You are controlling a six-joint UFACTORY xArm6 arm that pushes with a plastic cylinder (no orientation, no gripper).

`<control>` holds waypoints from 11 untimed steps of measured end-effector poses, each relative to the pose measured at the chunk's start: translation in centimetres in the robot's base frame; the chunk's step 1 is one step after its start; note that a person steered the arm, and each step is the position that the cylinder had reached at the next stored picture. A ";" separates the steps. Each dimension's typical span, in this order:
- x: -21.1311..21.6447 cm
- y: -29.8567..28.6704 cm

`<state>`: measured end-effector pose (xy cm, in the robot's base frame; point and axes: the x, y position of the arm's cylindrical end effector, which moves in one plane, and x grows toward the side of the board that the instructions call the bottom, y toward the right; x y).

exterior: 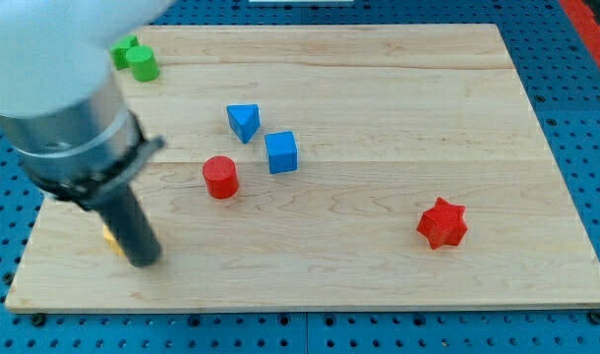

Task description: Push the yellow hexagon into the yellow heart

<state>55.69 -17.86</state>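
Note:
My tip (144, 262) touches the board near the view's bottom left. Only a sliver of a yellow block (110, 237) shows just left of the rod, mostly hidden behind it; I cannot tell its shape or whether it is the hexagon or the heart. No other yellow block shows; the arm's big grey body covers the left edge of the board.
A red cylinder (220, 177) stands right of the rod. A blue triangular block (243, 121) and a blue cube (280, 152) sit near the middle. A red star (443, 223) lies at the right. Two green blocks (135, 58) sit at the top left. Wooden board (379, 79).

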 end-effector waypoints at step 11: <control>-7.7 -2.4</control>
